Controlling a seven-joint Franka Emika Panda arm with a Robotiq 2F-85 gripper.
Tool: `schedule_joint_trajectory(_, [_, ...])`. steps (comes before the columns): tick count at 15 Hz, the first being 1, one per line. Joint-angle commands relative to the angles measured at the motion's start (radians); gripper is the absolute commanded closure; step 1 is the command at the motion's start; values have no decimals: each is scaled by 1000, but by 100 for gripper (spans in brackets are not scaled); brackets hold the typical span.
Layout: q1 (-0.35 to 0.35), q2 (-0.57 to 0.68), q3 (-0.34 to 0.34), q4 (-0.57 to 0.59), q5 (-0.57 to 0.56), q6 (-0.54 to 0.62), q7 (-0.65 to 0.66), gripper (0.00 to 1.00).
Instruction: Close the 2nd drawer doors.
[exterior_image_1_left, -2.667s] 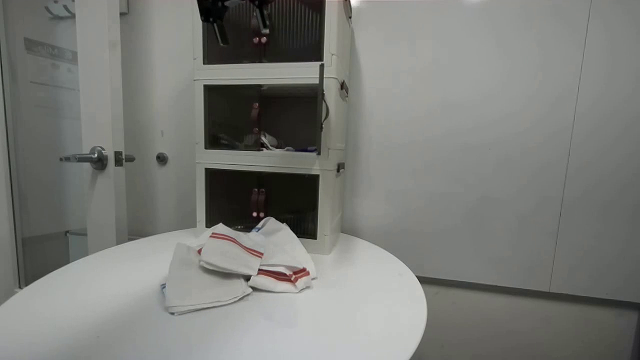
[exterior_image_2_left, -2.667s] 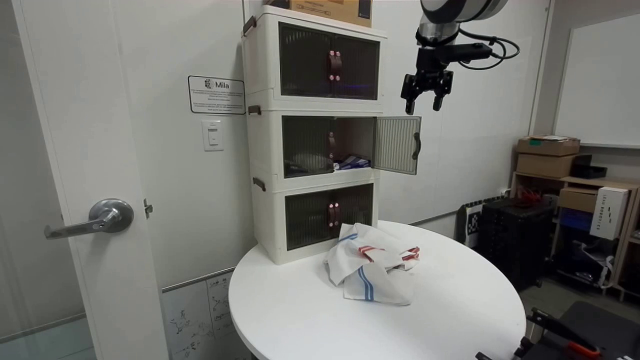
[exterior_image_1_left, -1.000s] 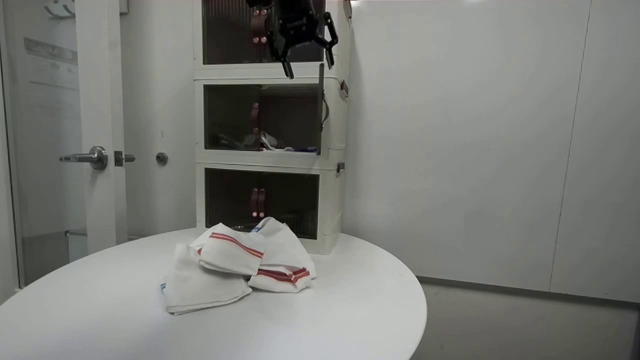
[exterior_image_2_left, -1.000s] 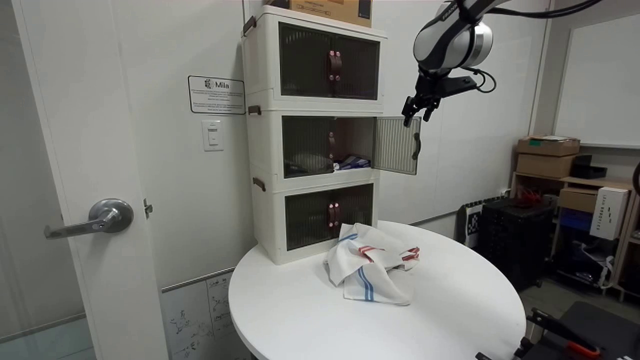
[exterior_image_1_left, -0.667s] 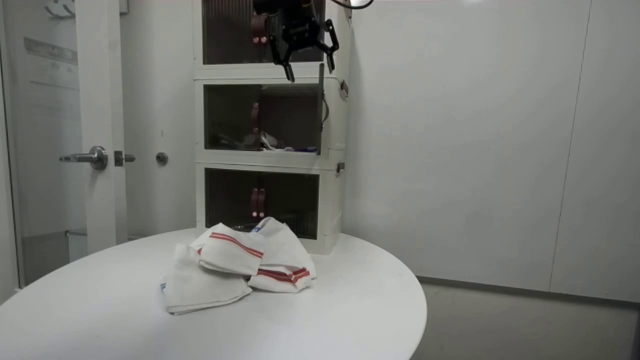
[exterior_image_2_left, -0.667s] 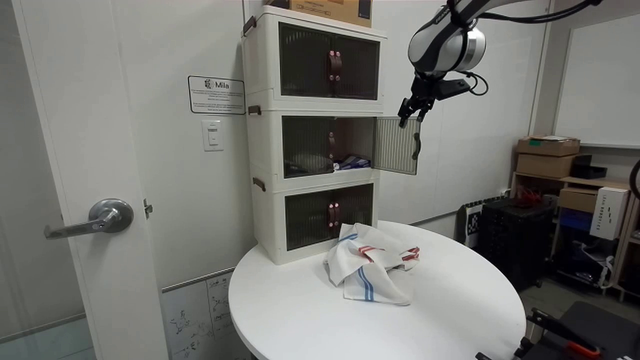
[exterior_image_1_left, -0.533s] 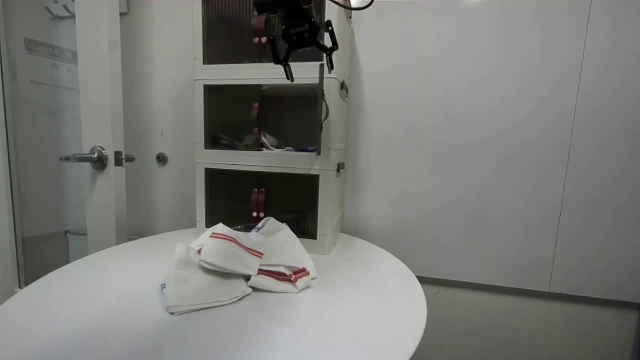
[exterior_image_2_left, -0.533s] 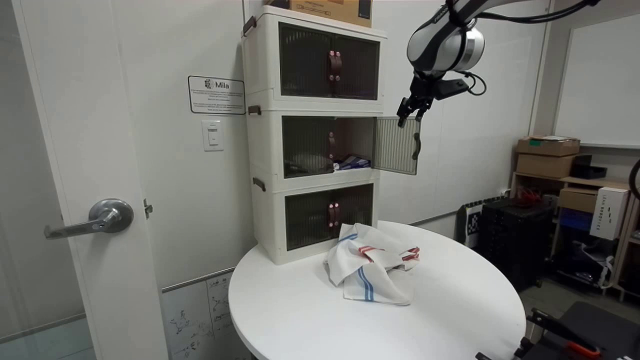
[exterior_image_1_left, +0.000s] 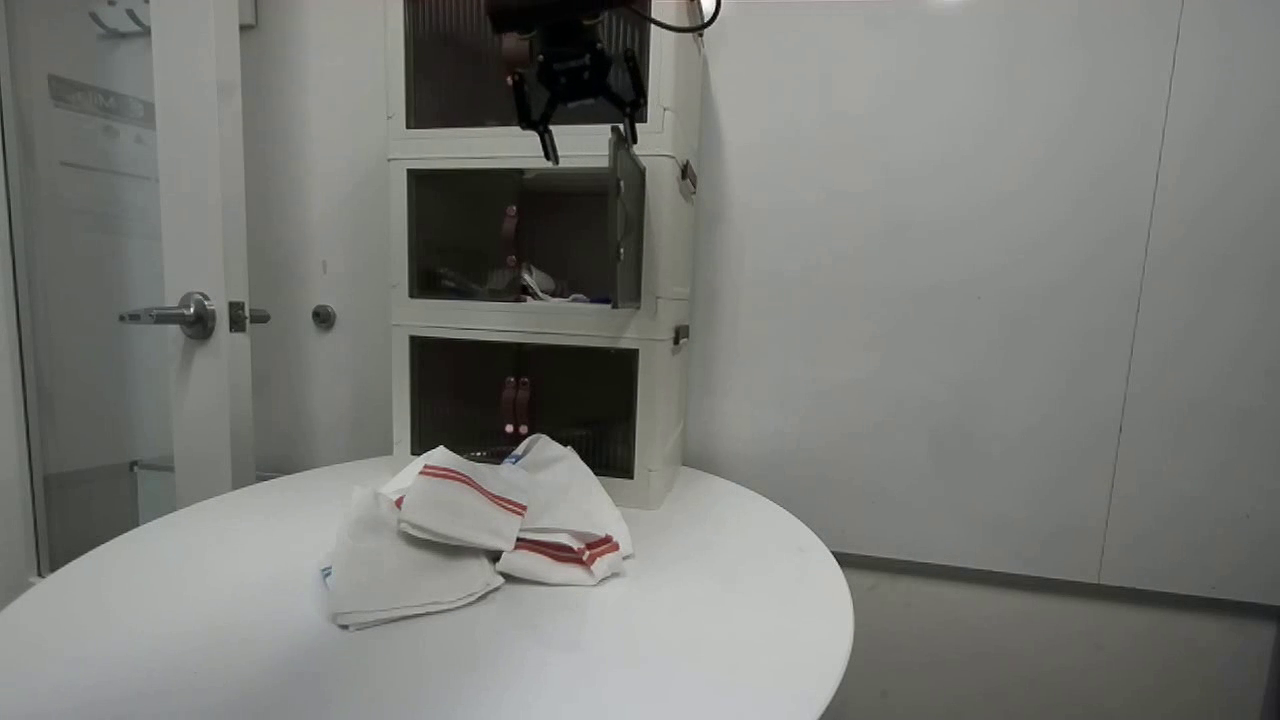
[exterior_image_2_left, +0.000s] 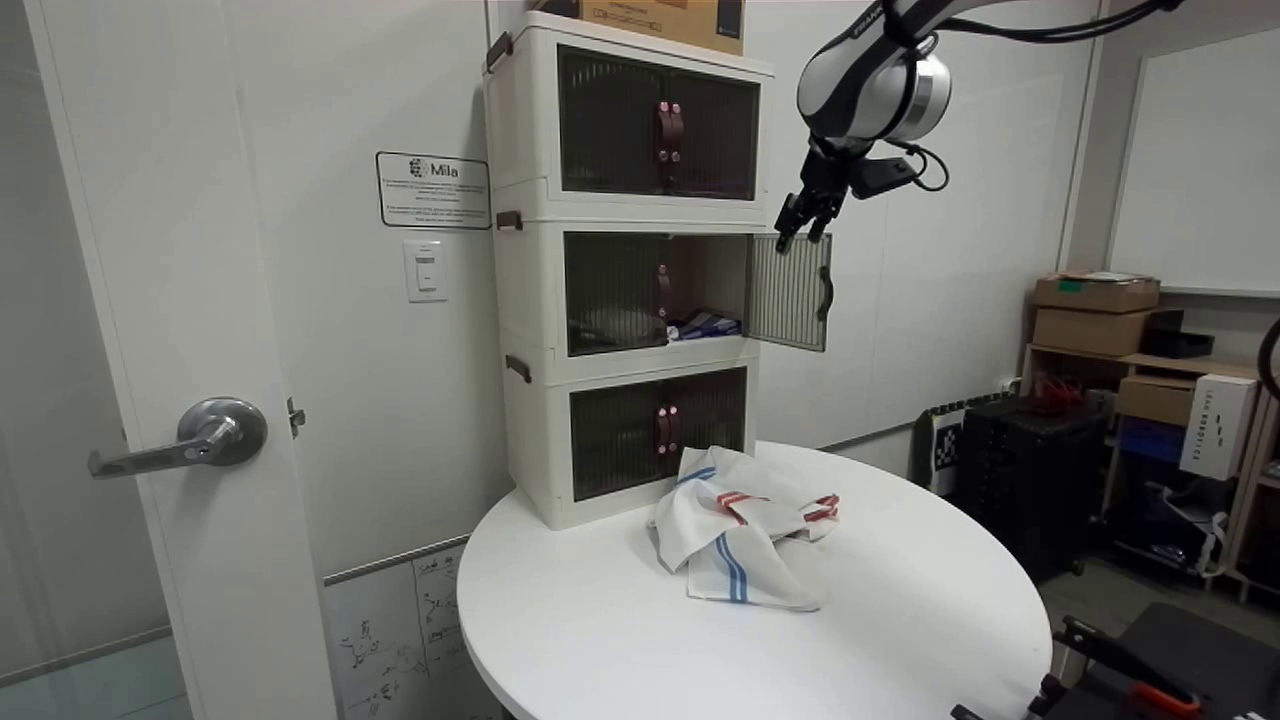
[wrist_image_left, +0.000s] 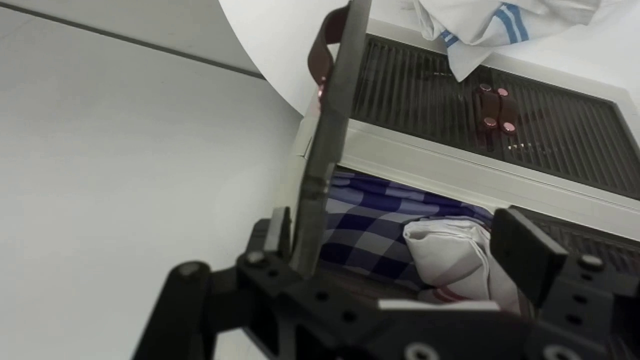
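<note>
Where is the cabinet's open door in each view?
In an exterior view: open door, above centre, nearly edge-on.
In an exterior view: open door, right of centre, ribbed face showing.
In the wrist view: open door, slanting from the top edge through centre.
Shared landmark: striped cloth on the table.

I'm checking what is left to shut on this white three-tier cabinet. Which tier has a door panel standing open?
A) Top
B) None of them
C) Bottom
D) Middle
D: in an exterior view, a ribbed middle-tier door panel stands swung out, while its shut mate, the top-tier doors and the bottom-tier doors lie closed.
</note>
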Motion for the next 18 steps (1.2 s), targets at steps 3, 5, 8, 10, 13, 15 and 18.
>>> schedule_joint_trajectory(3, [15,-20,37,-18,23,-4,-45,0])
schedule_joint_trajectory(5, [23,-25,49,-23,22,-6,-47,0])
schedule_joint_trajectory(8, [36,-35,65,-24,19,-6,-48,0])
schedule_joint_trajectory(10, [46,-43,75,-24,21,-3,-51,0])
schedule_joint_trajectory(13, [63,-59,88,-21,47,-14,-74,0])
schedule_joint_trajectory(15, [76,-66,100,-17,91,-35,-108,0])
schedule_joint_trajectory(18, [94,-73,110,-12,147,-61,-151,0])
